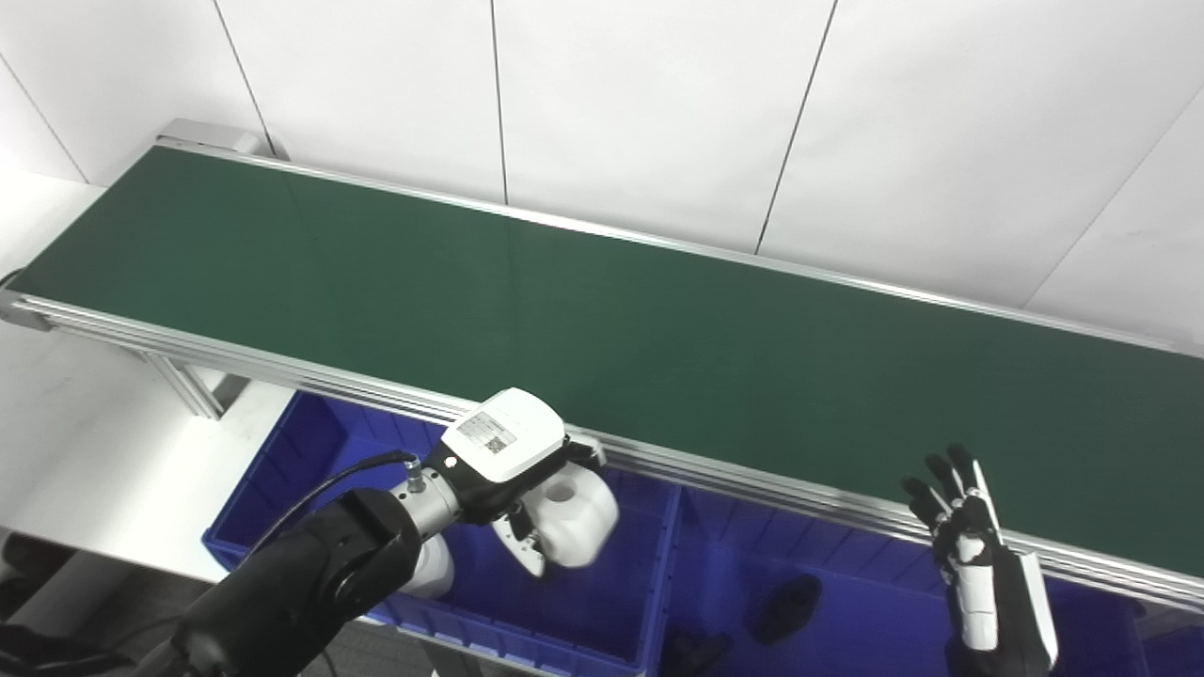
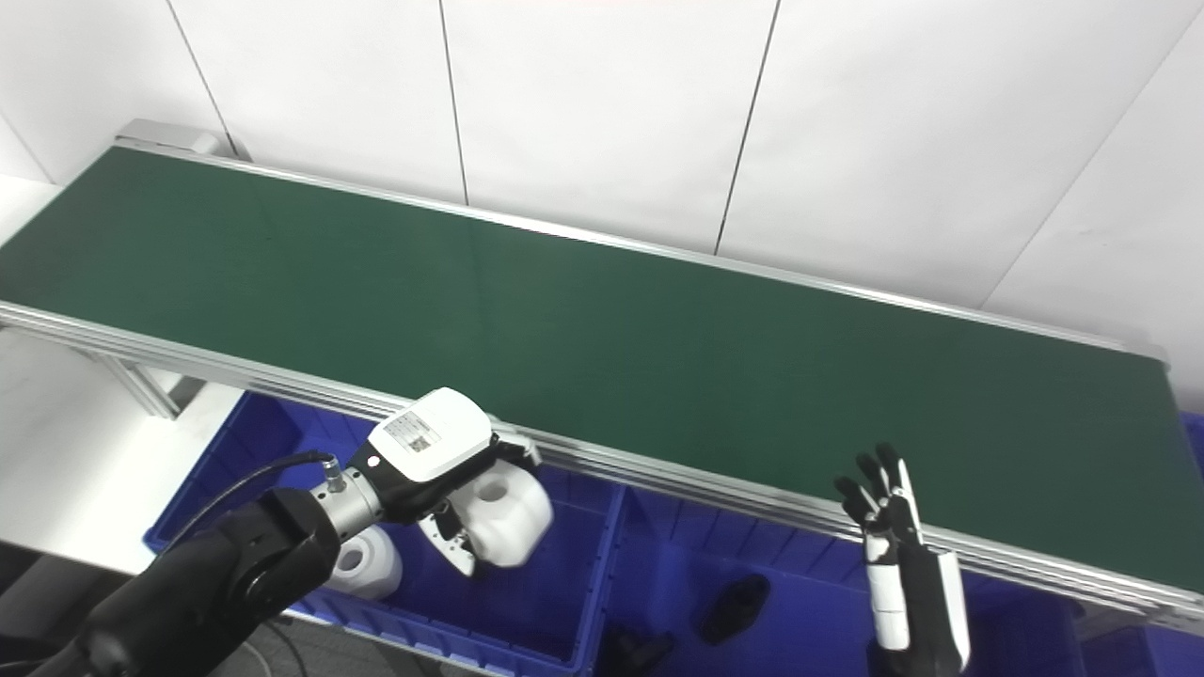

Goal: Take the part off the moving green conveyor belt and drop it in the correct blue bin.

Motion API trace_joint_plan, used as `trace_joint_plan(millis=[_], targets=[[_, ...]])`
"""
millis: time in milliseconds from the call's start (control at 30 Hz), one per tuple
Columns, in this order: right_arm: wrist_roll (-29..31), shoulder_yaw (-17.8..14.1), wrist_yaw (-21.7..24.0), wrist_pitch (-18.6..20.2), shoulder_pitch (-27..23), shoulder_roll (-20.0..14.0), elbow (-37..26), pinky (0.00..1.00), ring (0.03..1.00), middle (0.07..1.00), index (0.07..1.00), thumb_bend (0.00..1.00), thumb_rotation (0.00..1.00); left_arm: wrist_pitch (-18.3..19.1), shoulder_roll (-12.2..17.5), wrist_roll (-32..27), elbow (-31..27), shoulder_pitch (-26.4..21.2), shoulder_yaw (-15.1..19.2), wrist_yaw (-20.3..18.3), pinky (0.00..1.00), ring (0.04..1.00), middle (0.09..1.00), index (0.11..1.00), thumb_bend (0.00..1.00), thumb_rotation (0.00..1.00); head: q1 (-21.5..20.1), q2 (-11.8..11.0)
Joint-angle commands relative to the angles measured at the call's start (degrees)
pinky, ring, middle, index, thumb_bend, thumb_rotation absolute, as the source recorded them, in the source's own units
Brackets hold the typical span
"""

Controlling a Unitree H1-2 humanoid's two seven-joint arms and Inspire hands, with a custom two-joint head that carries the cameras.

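My left hand is clenched around the white part, a chunky plastic piece with a round hole in its top, and I am holding it over the left blue bin, just off the near edge of the green conveyor belt. As I judge it, the pick is done and the drop is what is in hand. To do that well I should carry the part a little farther from the belt's aluminium rail toward the bin's middle, lower it so it does not bounce, and then spread my fingers all at once so it falls straight. Another white part already lies in this bin by its near wall, partly hidden behind my forearm, which suggests this is the right compartment. The divider wall to the neighbouring bin stands just beside my load, and that bin holds dark parts, so drifting right would missort. My right hand is released, fingers apart and pointing up, near the belt's near edge, well clear.
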Motion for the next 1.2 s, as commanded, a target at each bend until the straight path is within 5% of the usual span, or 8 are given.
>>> trace_joint_plan(millis=[0,500,667,933,1033,1167], targets=[[0.48,0.03,0.07,0.19,-1.2,0.45,-2.33,0.92,0.899,0.963,0.993,0.84,0.95,-0.04,0.15,0.34,-2.17,-0.1,0.91,0.97,0.91,0.92,0.946,0.967,1.0,0.56,0.01,0.08],[-0.31,0.16,-0.2,-0.28,-1.44,0.38,-2.05,0.93,0.894,0.956,0.991,0.85,0.95,-2.67,-1.62,-3.87,-8.94,1.48,3.11,2.71,0.94,0.914,0.939,0.982,1.0,0.62,-0.87,0.3],[-0.67,0.78,-0.65,0.27,-1.4,1.47,-1.95,0.93,0.901,0.958,0.989,0.83,0.95,-3.1,-6.79,-15.83,-13.33,4.26,6.11,4.32,0.92,0.907,0.916,0.917,0.99,0.62,-5.58,0.74],[-5.88,4.27,-3.53,-0.31,-1.58,6.56,-0.27,0.92,0.908,0.959,0.988,0.82,0.98,17.82,-26.4,-57.16,-13.66,8.13,19.65,4.42,1.0,0.999,0.989,0.995,0.92,0.71,-23.38,1.25],[-7.29,5.27,-4.71,1.14,-1.2,8.64,-0.9,0.92,0.925,0.962,0.983,0.85,0.96,17.14,-25.9,-60.09,-10.21,8.26,21.34,1.48,1.0,1.0,1.0,1.0,0.87,0.75,-26.65,1.17],[-9.34,5.56,-7.03,1.65,-0.99,11.0,-0.79,0.92,0.924,0.956,0.968,0.88,0.94,10.31,-22.01,-58.85,-4.41,7.99,20.83,-1.38,1.0,1.0,1.0,1.0,0.94,0.77,-29.95,0.8]])
